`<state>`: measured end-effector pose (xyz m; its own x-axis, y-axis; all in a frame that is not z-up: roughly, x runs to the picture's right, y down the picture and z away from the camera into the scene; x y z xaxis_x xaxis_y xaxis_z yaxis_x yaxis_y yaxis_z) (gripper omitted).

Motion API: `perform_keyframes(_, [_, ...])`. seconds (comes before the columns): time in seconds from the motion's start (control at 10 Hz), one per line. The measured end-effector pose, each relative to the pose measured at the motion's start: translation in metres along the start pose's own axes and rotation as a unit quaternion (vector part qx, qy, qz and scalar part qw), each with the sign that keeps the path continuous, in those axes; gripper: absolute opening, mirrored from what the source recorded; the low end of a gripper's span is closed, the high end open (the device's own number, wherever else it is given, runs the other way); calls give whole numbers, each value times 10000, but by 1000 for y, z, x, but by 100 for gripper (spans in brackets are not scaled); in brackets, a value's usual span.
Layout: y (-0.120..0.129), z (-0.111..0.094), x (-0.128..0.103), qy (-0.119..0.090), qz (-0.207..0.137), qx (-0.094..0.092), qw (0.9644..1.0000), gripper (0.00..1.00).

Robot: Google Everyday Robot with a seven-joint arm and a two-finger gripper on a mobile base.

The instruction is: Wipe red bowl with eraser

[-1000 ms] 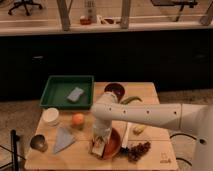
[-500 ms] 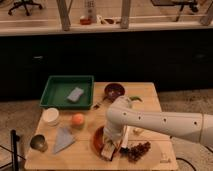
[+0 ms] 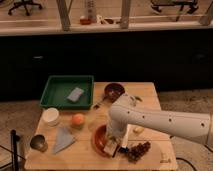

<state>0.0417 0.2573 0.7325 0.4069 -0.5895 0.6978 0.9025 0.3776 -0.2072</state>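
The red bowl (image 3: 100, 137) is a wide orange-red bowl at the table's front middle, with its right half hidden by my arm. My gripper (image 3: 114, 147) reaches down over the bowl's right front part. It is shut on the eraser (image 3: 110, 149), a small pale block held over the bowl's right front rim.
A green tray (image 3: 54, 95) at the back left holds a blue-grey sponge (image 3: 75, 94). A small maroon bowl (image 3: 114, 91) stands behind my arm. A yellowish block (image 3: 138, 130) and dark grapes (image 3: 138, 150) lie right of the red bowl. A white cup (image 3: 50, 116), an orange fruit (image 3: 77, 120), a grey cloth (image 3: 63, 138) and a metal cup (image 3: 38, 143) are to the left.
My gripper with the eraser has swept from the bowl's left side to its right front side, and the arm has swung right with it. The bowl's left half now shows.
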Motion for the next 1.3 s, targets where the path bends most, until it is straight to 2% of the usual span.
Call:
perform_keyframes(0.4, [-19, -7, 19, -16, -157, 10, 9999, 0])
perform_keyframes(0.9, [-31, -10, 16, -66, -490, 152, 9987, 0])
perform_keyframes(1.3, [-31, -10, 16, -68, -494, 164, 9986, 0])
